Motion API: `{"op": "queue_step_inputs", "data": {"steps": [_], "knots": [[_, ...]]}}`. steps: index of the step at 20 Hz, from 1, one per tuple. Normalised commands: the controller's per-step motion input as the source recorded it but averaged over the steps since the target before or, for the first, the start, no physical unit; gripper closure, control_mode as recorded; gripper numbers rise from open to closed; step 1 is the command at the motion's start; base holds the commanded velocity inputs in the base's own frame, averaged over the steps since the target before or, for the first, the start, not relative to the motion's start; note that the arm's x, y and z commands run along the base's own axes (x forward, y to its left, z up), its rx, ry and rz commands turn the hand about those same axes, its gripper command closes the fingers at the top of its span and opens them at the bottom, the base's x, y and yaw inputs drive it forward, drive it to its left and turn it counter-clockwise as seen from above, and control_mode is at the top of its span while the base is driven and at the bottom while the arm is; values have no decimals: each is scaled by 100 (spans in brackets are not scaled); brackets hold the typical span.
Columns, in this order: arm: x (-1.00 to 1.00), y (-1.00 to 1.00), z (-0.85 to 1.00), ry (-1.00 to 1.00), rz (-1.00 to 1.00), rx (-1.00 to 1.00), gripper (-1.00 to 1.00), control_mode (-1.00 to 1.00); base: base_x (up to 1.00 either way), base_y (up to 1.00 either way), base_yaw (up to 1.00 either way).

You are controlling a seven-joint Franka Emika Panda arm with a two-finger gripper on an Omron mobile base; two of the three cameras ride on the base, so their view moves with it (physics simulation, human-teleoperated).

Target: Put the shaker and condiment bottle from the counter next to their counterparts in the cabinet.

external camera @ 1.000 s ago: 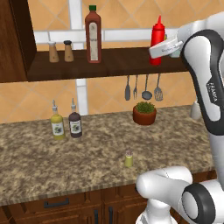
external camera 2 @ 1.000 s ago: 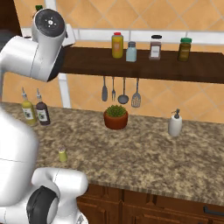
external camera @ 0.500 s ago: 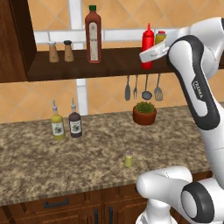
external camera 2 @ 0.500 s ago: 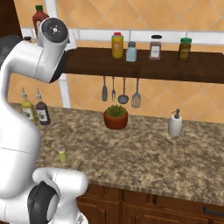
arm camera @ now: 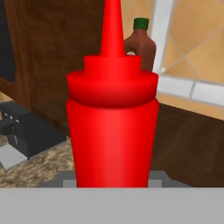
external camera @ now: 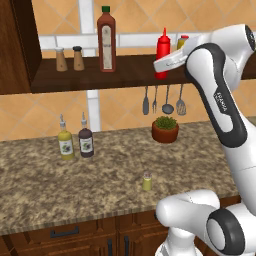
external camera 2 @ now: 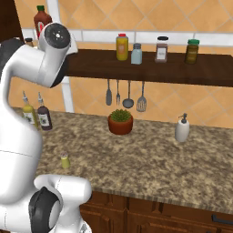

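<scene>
Orange diagonal-tiled wall with white grout bands.

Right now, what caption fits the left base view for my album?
Gripper shut on the red condiment bottle, held at the cabinet shelf, while the shaker waits on the counter.

condiment bottle: upright between the fingers, at the cabinet shelf
labelled bottle: behind it
shaker: on the table, well below
</scene>
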Motion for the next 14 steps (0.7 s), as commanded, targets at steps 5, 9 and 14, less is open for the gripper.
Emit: {"op": "queue_step_inputs", "data": {"steps": [5, 9, 14], "knots": [[28, 0, -4, -1, 2, 5, 100, -100, 0, 0, 0], [41, 0, -5, 0, 4, 5, 100, -100, 0, 0, 0], [45, 0, -12, 0, 7, 1, 100, -100, 0, 0, 0]]}}
